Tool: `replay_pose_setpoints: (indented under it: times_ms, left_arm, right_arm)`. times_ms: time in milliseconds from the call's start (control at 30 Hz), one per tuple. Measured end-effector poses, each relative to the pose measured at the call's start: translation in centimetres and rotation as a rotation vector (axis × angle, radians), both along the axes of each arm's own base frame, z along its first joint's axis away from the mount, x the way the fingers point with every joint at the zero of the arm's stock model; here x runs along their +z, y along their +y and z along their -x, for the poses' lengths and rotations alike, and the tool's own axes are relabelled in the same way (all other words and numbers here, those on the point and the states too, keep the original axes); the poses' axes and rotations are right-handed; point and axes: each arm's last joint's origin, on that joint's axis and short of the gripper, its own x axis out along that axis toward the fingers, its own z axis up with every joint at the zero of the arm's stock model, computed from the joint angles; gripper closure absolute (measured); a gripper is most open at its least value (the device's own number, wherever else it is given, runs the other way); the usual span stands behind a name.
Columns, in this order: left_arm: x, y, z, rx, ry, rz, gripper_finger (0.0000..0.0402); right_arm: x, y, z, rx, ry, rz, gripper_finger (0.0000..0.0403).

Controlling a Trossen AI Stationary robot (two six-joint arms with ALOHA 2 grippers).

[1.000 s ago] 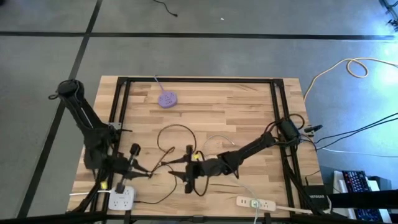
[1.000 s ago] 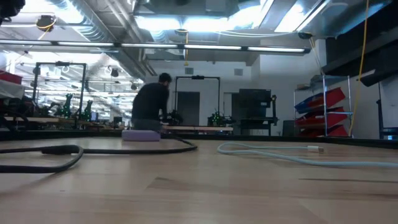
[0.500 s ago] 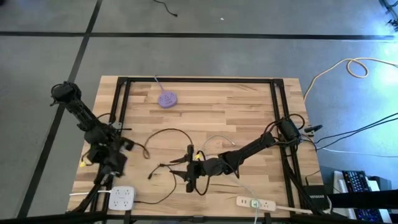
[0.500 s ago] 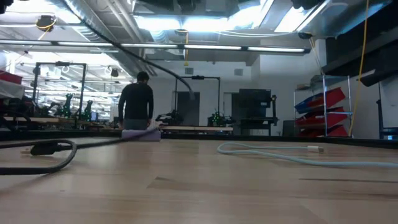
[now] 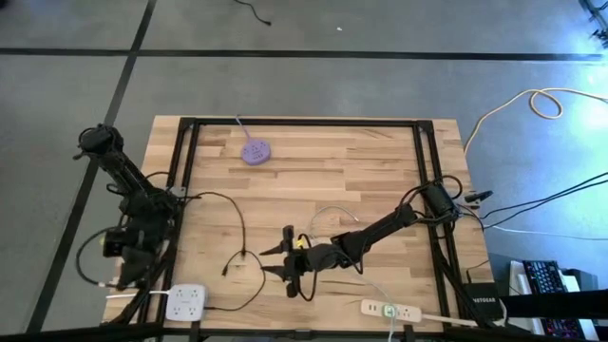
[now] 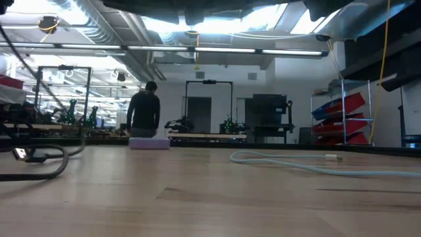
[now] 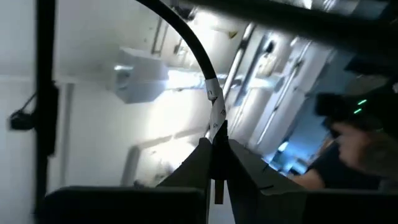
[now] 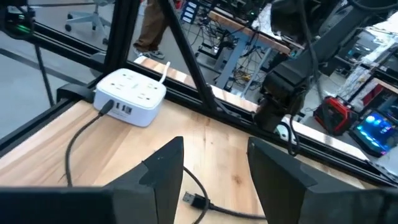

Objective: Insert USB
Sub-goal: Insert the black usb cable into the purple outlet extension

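Fingers of the left gripper are pressed together on a black cable, which arcs away from the tips with a white label on it. Seen from above, this gripper hangs at the table's left edge, just past the white charging hub that sits at the near left corner.

From the hub, the black cable loops across the wooden table, and its USB plug lies loose on the boards between the hub and the right gripper.

Right gripper hovers well above the boards, farther from the hub towards the table's middle. Its fingers stand apart with nothing between them, the plug lying just beyond their tips.

A white power strip rests along the near edge, well apart from the hub. A purple disc lies near the far edge.
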Motion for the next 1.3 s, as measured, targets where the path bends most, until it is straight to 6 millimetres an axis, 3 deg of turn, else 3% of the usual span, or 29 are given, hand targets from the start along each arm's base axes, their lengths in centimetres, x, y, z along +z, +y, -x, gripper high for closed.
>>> replay_pose_setpoints:
  times_ms: [233, 400, 533, 800, 1300]
  left_arm:
    - [2.0, -0.5, -0.1, -0.132, 0.082, 0.002, 0.0381]
    - [4.0, -1.1, -0.5, -0.197, 0.287, 0.055, 0.0383]
    - [5.0, -1.7, -1.0, -0.188, 0.345, 0.009, 0.0383]
    - [5.4, -2.7, -0.5, -0.103, 0.190, -0.037, 0.0384]
    - [5.3, -2.9, -0.3, -0.100, 0.187, -0.046, 0.0384]
  right_arm:
    - [-0.1, -0.1, 0.0, -0.002, 0.007, 0.003, 0.0243]
    - [-0.7, -0.1, 0.1, -0.001, 0.064, 0.032, 0.0243]
    - [-1.1, -0.1, 0.2, 0.000, 0.104, 0.050, 0.0243]
    - [-1.2, -0.1, 0.2, -0.007, 0.110, 0.048, 0.0243]
    - [-1.4, -0.2, 0.3, -0.011, 0.131, 0.048, 0.0243]
